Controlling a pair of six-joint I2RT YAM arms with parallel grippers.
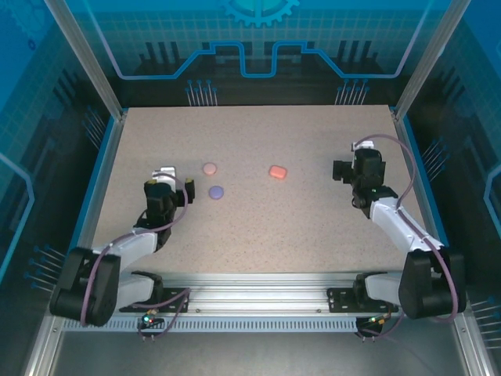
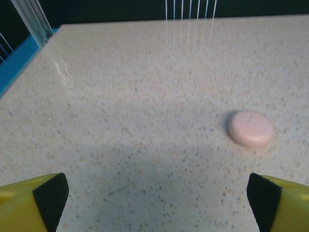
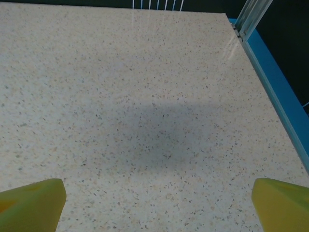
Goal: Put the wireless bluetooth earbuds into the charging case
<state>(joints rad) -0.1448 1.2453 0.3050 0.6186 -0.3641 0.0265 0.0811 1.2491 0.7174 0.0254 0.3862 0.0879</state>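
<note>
Three lie mid-frame on the tabletop (image 1: 313, 227): pink case (image 1: 209, 168), purple case (image 1: 216, 191), coral case (image 1: 277, 171); left fingers (image 2: 50, 195) and right fingers (image 3: 34, 203) spread wide, empty.

A speckled beige worktop (image 2: 125, 96) runs back to its far edge, with darkness beyond it. The left edge carries a blue border (image 2: 19, 60), and a clear post (image 2: 34, 19) rises at the far-left corner. Thin pale rods (image 2: 186, 9) stand along the far edge, near its middle. One pale pink case (image 2: 250, 128) lies flat on the worktop, well away from the left and far edges. It is a smooth, rounded pebble shape with a faint short line across its top, and nothing is touching it. At the bottom of the view the jaws stand wide apart with bare worktop between them. They are yellow with black pads (image 2: 50, 193), one in each lower corner. A soft shadow (image 2: 154, 164) lies on the worktop just ahead of them.
</note>
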